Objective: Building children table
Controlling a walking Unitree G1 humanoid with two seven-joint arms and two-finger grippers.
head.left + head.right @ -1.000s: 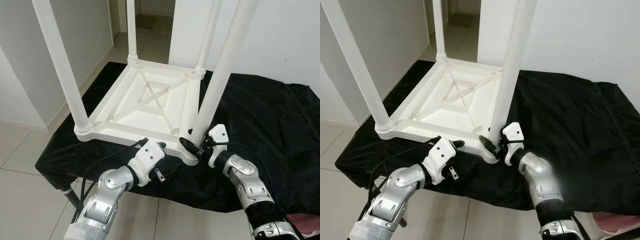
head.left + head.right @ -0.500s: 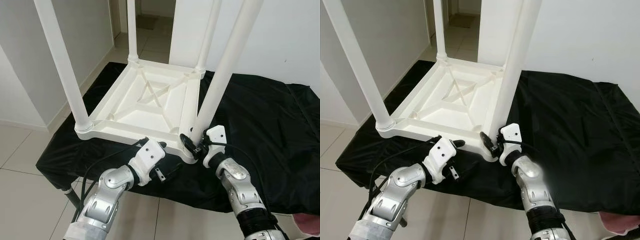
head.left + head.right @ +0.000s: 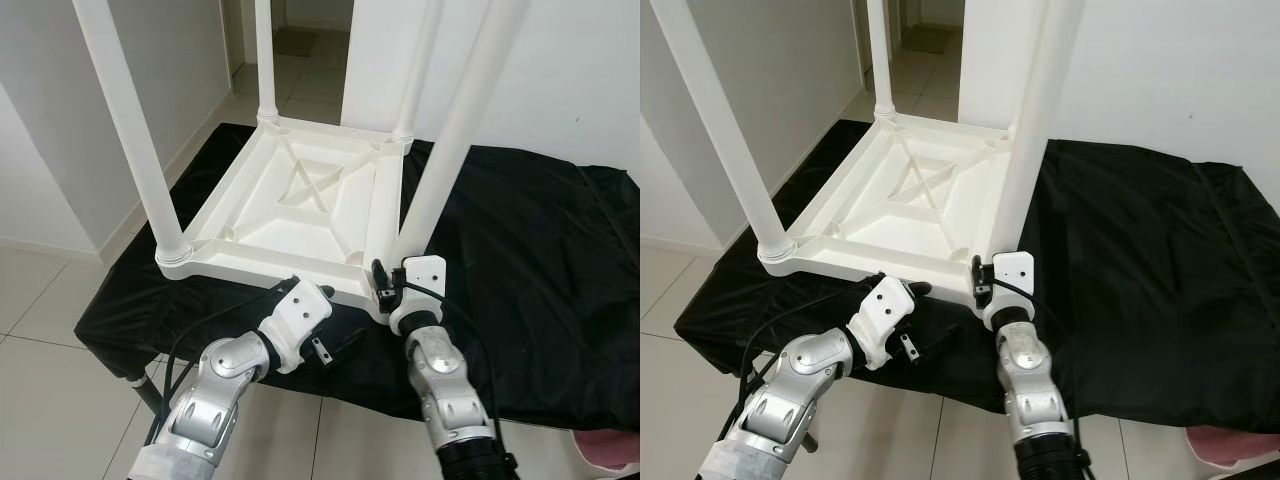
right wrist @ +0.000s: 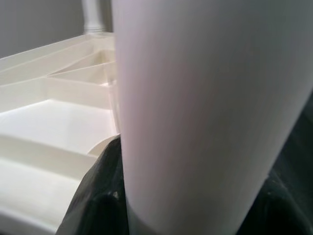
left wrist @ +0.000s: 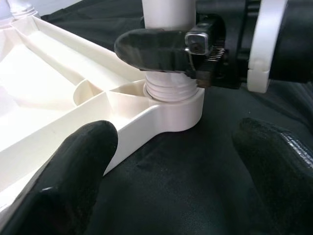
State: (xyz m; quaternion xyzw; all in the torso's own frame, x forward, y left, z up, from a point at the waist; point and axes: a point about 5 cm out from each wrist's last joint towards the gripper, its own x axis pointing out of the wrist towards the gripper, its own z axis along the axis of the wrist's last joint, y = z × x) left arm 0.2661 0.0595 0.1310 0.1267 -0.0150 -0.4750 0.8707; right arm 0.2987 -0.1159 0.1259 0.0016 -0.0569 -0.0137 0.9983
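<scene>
R gripper (image 3: 383,283) is clamped round the base of the near-right table leg (image 3: 450,130), right at its threaded end in the corner socket (image 5: 178,110). L gripper (image 3: 335,345) hangs spread wide, holding nothing, just off the near edge of the upturned white tabletop (image 3: 300,200), which lies on a black cloth (image 3: 520,230). Progress, judging by this: all 4 legs stand in their corners; probably only tightening the last one and flipping the table remain. No containers to note.
</scene>
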